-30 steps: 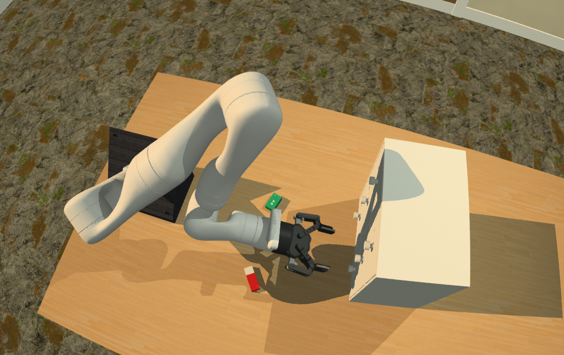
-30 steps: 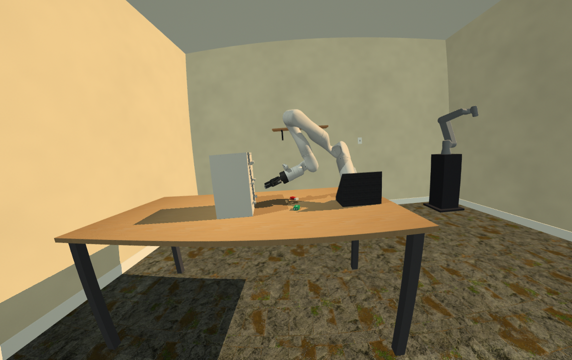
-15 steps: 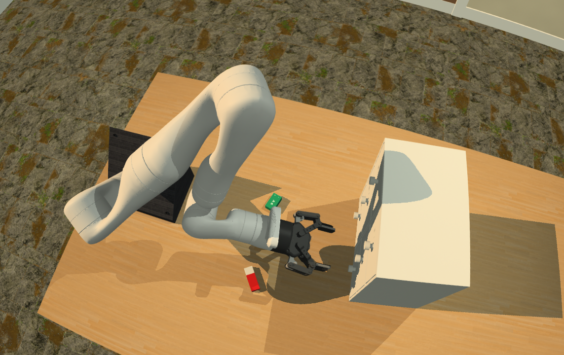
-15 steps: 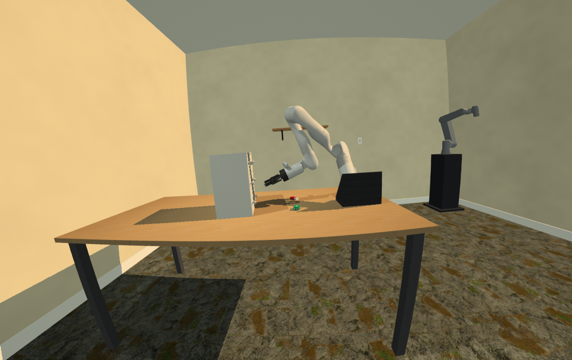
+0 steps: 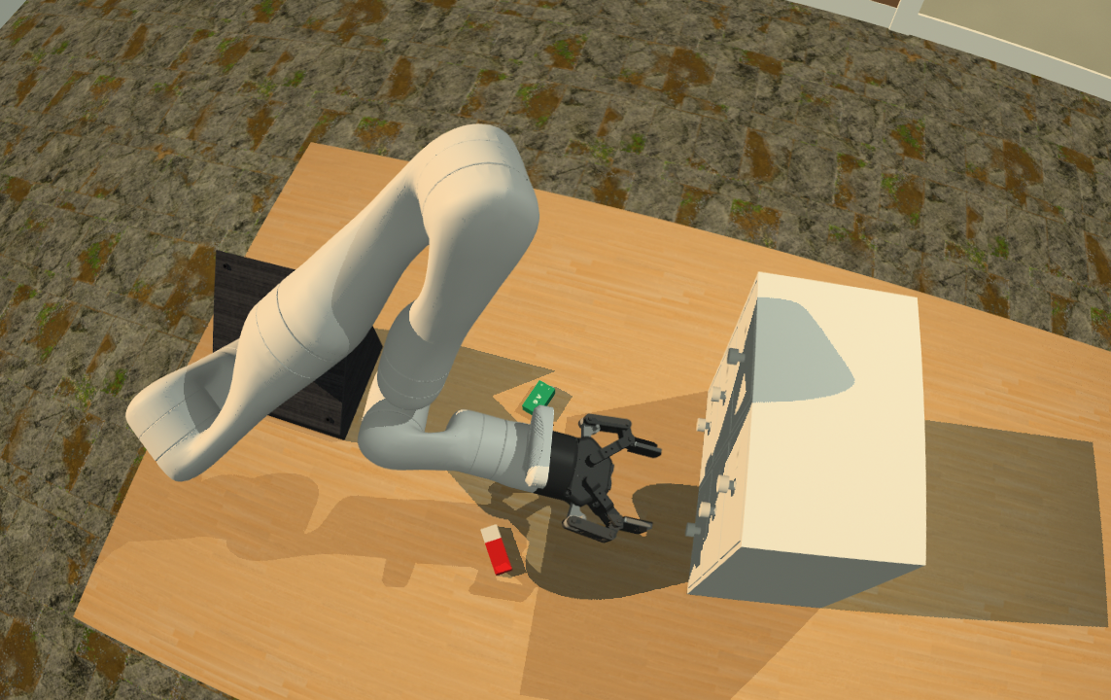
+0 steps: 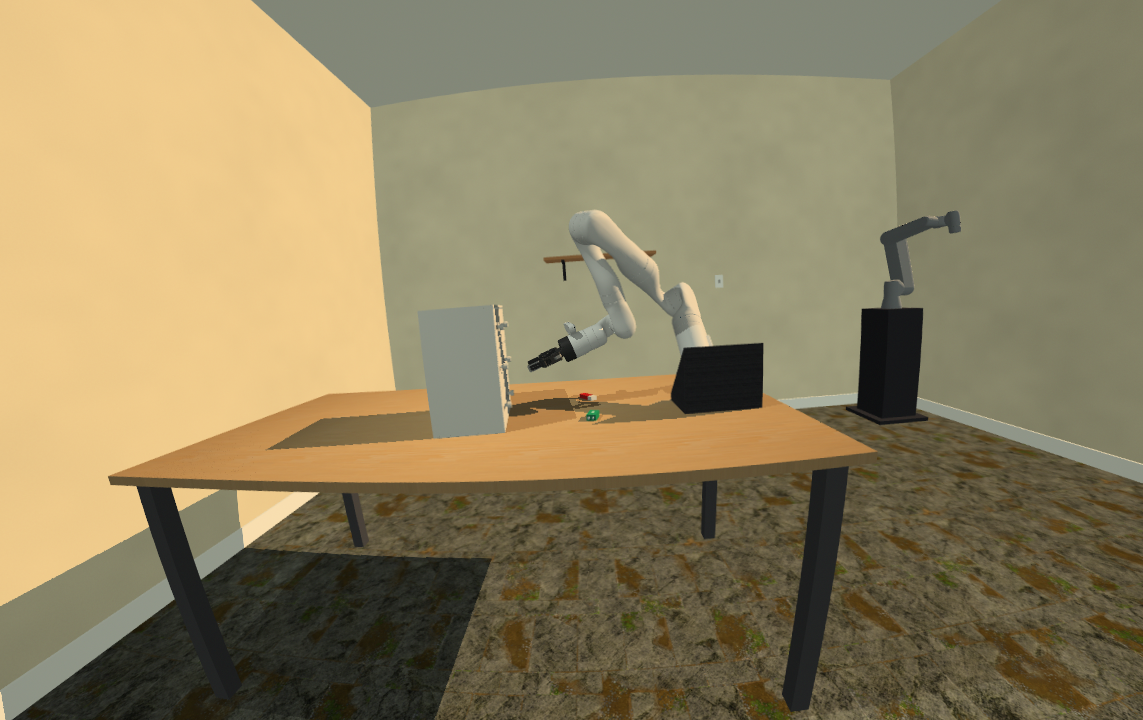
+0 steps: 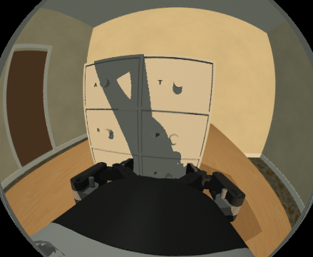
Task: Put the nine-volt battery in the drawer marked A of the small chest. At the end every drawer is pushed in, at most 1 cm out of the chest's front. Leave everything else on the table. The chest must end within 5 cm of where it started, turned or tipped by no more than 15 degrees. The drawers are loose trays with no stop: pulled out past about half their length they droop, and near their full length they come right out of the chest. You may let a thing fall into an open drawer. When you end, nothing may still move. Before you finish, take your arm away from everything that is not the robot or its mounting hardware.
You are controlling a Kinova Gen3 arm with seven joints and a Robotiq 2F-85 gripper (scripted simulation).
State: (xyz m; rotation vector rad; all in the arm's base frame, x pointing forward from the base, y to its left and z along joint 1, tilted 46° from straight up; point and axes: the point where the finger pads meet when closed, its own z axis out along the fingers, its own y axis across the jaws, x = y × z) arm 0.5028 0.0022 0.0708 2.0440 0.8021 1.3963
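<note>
The nine-volt battery (image 5: 538,397) (image 6: 592,415), a green block marked 9V, lies on the table beside and below the arm's wrist. The small white chest (image 5: 846,478) (image 6: 463,376) (image 7: 140,86) stands upright with its drawers looking pushed in. Drawer A (image 7: 110,101) is at the top left in the wrist view, with a round knob (image 7: 105,83) (image 5: 734,355). My gripper (image 5: 643,488) (image 6: 532,365) (image 7: 160,167) is open and empty, raised above the table and short of the chest's front. It points toward the chest, tilted downward. The lowest drawers are partly hidden in the wrist view.
A red and white block (image 5: 497,549) (image 6: 586,396) lies on the table (image 5: 629,261) (image 6: 557,461), on the other side of the wrist from the battery. Several knobs stick out of the chest's front. Drawer T (image 7: 195,75) is right of A. A dark block (image 5: 315,413) (image 6: 718,380) stands by the arm's base.
</note>
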